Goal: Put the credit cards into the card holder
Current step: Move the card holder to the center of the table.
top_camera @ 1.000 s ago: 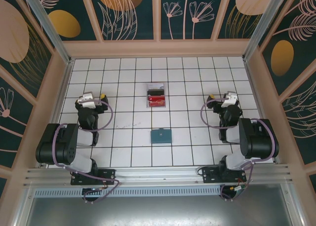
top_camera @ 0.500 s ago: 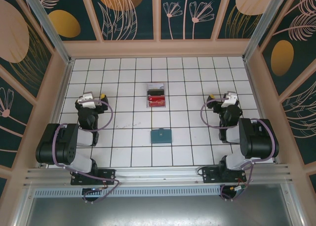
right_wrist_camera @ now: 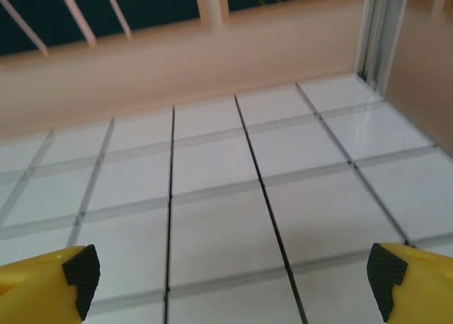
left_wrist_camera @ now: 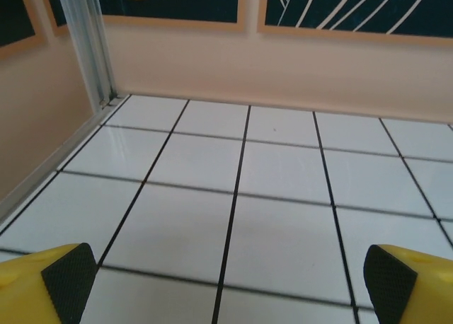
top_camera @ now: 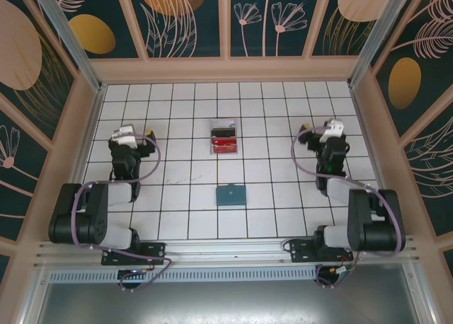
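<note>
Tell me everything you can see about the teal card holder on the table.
The card holder is a small, flat, teal-blue rectangle, seemingly folded shut, lying on the white tiled table near its middle, edges roughly square to the grid. It sits closer to the near edge than the red credit cards. Nothing but the table touches it.

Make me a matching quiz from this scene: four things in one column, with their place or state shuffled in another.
1 credit cards
2 card holder
3 left pincer
4 right pincer

a open, by the right wall
b teal, centre, nearer the arms
c open, by the left wall
d mostly red, centre, farther from the arms

Pairs: 1-d, 2-b, 3-c, 4-a
</note>
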Motion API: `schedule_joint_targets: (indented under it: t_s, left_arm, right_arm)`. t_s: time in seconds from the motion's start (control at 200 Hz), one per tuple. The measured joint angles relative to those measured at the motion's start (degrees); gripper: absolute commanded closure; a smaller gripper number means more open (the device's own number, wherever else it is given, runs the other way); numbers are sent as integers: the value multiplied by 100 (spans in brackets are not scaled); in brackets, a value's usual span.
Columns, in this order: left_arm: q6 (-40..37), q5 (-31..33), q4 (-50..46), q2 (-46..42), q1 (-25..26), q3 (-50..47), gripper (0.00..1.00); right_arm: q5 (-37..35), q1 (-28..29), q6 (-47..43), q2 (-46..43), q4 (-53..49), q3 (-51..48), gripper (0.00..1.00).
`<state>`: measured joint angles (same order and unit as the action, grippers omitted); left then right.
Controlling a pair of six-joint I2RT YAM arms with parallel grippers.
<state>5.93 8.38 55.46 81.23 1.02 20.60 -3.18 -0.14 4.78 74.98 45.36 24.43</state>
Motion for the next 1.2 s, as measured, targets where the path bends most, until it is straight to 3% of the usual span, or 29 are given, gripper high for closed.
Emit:
schedule_joint_targets:
  t_s: [0.11, 0.22, 0.315, 0.445, 0.586, 0.721, 0.951, 1.096, 1.196]
  left_arm:
    - [391, -7, -1019, -424, 0, 713, 1]
    - [949, -437, -1829, -785, 0, 1060, 1]
    - [1510, -1113, -2494, -1012, 0, 1139, 1]
    - [2111, -2347, -3425, -968, 140, 1257, 1]
    - [2485, -3101, -4535, -881, 1117, 1335, 2]
    - [2796, -3790, -5064, -708, 1897, 1314, 10]
    - [3165, -4192, -5713, -568, 2894, 1174, 19]
    - [3379, -4417, -5862, -422, 3554, 1174, 19]
    - [3526, -4524, -5886, -181, 3786, 1174, 25]
  right_arm:
    - [435, -111, 501, -221, -741, 907, 1]
    - [1104, 70, 890, 9, -1606, 1572, 2]
    - [1401, 739, 946, 326, -2588, 1996, 5]
    - [2011, 1735, 1257, 610, -3696, 2146, 18]
    - [2514, 2422, 1602, 852, -4559, 2050, 23]
    - [2970, 2898, 1858, 984, -5045, 1644, 26]
    - [3462, 3814, 2129, 1211, -5534, 1462, 30]
    - [3740, 4133, 2321, 1338, -5458, 1438, 31]
    - [3888, 4308, 2503, 1491, -5156, 1440, 36]
